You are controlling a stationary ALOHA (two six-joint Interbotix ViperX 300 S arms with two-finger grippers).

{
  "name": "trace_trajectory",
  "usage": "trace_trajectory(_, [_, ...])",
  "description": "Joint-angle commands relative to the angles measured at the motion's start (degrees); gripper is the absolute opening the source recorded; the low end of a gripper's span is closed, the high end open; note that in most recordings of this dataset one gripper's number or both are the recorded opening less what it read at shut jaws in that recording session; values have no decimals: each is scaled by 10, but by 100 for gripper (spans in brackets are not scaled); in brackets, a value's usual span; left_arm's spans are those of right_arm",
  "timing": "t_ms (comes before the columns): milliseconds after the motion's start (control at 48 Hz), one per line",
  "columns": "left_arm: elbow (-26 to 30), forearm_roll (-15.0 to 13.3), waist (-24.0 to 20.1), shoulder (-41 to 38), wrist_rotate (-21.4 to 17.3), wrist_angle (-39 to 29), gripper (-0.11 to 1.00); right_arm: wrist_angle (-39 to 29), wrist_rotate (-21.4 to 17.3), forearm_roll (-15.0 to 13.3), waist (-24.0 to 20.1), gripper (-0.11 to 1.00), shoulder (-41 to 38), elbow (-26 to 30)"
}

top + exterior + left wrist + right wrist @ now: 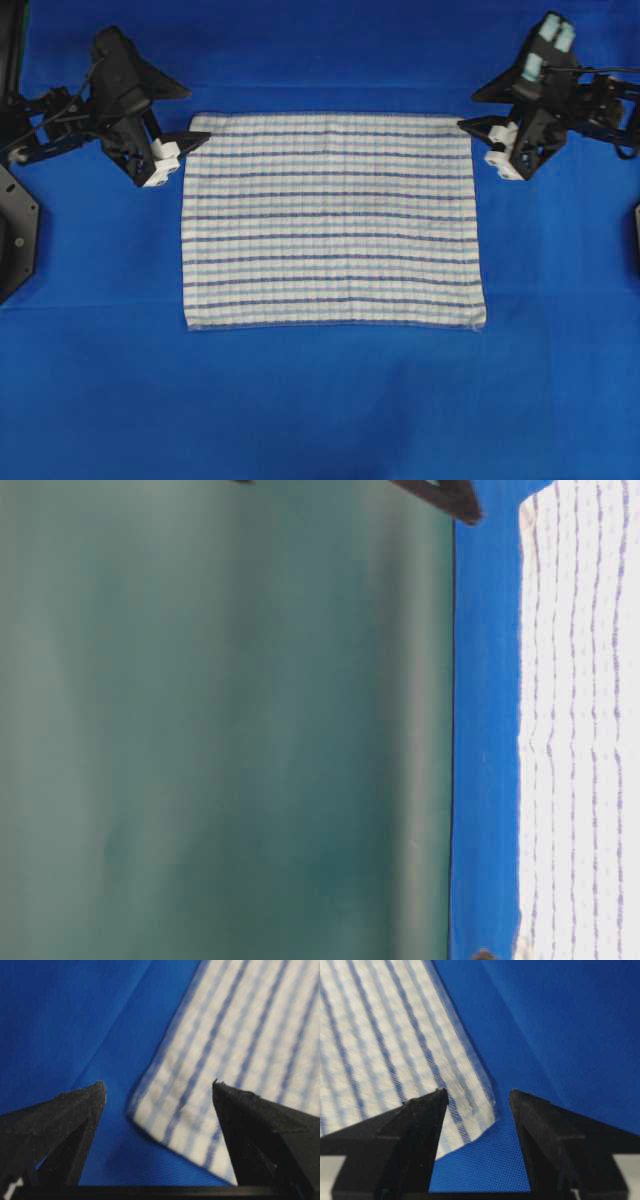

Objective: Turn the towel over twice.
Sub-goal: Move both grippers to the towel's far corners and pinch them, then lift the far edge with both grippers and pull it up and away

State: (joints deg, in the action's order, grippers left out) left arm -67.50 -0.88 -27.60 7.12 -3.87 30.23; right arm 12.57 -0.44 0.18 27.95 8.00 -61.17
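Observation:
The towel (333, 220) lies flat and spread out in the middle of the table, white with thin blue stripes running across it. My left gripper (200, 115) stands open at the towel's far left corner. In the left wrist view that corner of the towel (200, 1085) lies between the spread fingers of the left gripper (159, 1087), untouched. My right gripper (466, 112) stands open at the far right corner. The right wrist view has this corner of the towel (395, 1050) reaching in between the parted fingers of the right gripper (477, 1094). The table-level view catches the towel's (580, 730) edge.
A plain blue cloth (320, 400) covers the whole table around the towel. A black arm base (15, 230) sits at the left edge. A green backdrop (220, 720) stands behind the table.

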Motion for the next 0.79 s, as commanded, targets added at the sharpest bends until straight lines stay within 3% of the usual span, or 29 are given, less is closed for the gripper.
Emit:
trace_trajectory(0, [14, 0, -9, -23, -2, 12, 83, 17, 0, 1, 10, 59, -36, 18])
trace_trajectory(229, [36, 0, -18, -81, -13, 12, 83, 30, 4, -1, 20, 59, -89, 33])
trace_trajectory(417, [42, -6, -42, -108, -10, -10, 75, 30, 8, -2, 22, 58, -91, 31])
trace_trajectory(521, [43, -6, -45, -109, -11, -30, 52, 25, 10, -7, 22, 46, -91, 29])
trace_trajectory(667, [43, -6, -45, -109, -11, -57, 13, 14, 10, -12, 22, 7, -91, 31])
trace_trajectory(729, [44, -6, -44, -108, -11, -68, 3, 14, 10, -12, 23, 6, -91, 31])
trace_trajectory(771, [44, -6, -43, -107, -11, -72, 2, 14, 10, -12, 22, 6, -90, 31])
